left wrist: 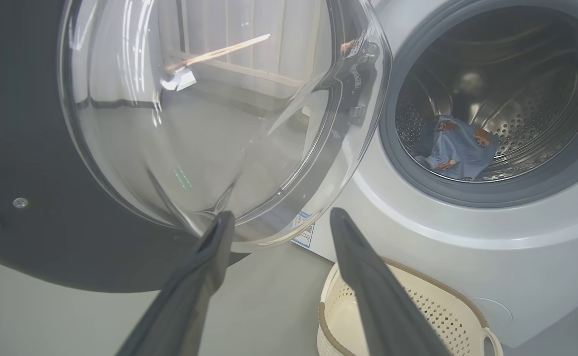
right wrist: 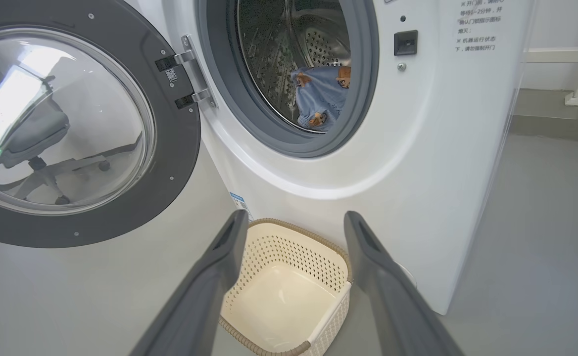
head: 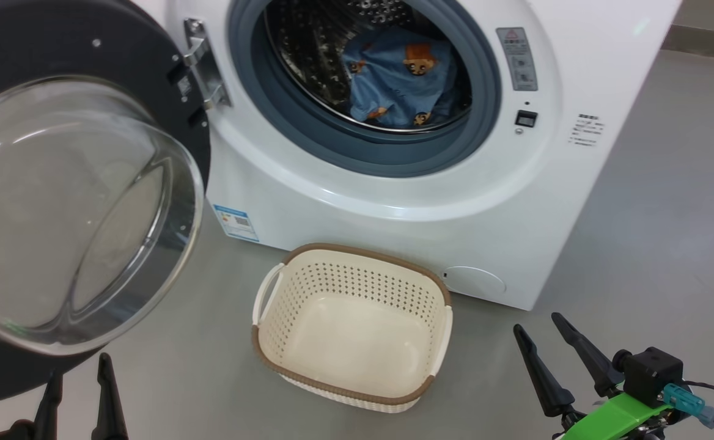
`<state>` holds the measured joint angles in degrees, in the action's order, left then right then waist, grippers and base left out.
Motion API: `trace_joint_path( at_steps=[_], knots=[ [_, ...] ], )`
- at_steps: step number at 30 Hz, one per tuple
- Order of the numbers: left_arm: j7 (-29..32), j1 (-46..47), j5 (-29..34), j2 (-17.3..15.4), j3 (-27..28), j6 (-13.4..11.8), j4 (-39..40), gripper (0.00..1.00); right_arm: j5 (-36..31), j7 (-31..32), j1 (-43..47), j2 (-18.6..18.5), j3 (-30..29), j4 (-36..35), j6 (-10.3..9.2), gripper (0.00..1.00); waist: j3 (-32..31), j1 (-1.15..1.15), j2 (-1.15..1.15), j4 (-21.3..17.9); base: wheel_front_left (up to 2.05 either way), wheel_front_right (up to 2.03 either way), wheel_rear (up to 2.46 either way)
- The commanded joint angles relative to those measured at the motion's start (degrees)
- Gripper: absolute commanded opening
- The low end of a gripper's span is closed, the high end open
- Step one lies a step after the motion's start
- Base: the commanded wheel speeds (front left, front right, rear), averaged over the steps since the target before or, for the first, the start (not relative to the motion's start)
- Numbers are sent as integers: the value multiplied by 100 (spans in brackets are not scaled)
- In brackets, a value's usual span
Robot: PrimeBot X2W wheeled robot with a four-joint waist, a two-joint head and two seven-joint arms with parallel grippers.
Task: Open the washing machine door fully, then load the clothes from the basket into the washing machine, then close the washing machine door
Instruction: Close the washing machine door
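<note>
Washing machine door (head: 76,208) swung open — left gripper (head: 80,365) and right gripper (head: 538,322) both spread, holding nothing.

Hinged at the left of the opening, the door stands wide with its glass bowl facing the head camera. The washing machine (head: 393,201) stands on the grey floor (head: 669,214); its drum (head: 308,55) is uncovered inside the grey gasket (head: 357,153). The basket (head: 345,287) sits upright on the floor just in front of the machine, below the opening, cream bottom bare. The clothes (head: 400,79) lie bunched in the drum's lower part. Left gripper tips are near the bowl's lower edge — contact cannot be determined. Right gripper hangs over the floor, right of the basket.
</note>
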<state>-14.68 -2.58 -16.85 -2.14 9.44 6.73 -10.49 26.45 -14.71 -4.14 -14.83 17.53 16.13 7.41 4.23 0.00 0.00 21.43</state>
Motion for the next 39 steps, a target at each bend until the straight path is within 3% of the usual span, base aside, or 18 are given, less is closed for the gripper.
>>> trace_joint_path(
  at_steps=[1, 17, 33, 34, 35, 37, 39],
  knots=[
    [-32, 29, -76, -75, 153, -38, 188, 100, 59, -29, -160, -79, 159, -109, 8, 100, -6, 0, 0, 131, 0, 0, 0],
    [-32, -79, -291, -74, 72, -192, 299, 100, 84, -29, -244, -134, 289, -71, 8, 100, 47, 0, 0, 599, 0, 0, 0],
    [-32, 28, -445, -74, 324, -164, 506, 100, 92, -29, -212, -85, 264, -81, 8, 100, 68, 0, 0, 610, 0, 0, 0],
    [-32, 69, -456, -74, 392, -148, 556, 87, 88, -29, -208, -81, 252, -83, 8, 100, 79, 0, 0, 607, 0, 0, 0],
    [-32, 109, -456, -74, 465, -129, 619, 49, 85, -29, -204, -76, 241, -84, 8, 100, 88, 0, 0, 605, 0, 0, 0],
    [-32, 201, -558, -74, 638, -83, 778, 24, 77, -29, -193, -62, 214, -90, 8, 100, 105, 0, 0, 602, 0, 0, 0],
    [-32, 329, -759, -74, 855, -21, 1005, 11, 67, -29, -185, -51, 189, -97, 8, 100, 121, 0, 0, 607, 0, 0, 0]
  ],
)
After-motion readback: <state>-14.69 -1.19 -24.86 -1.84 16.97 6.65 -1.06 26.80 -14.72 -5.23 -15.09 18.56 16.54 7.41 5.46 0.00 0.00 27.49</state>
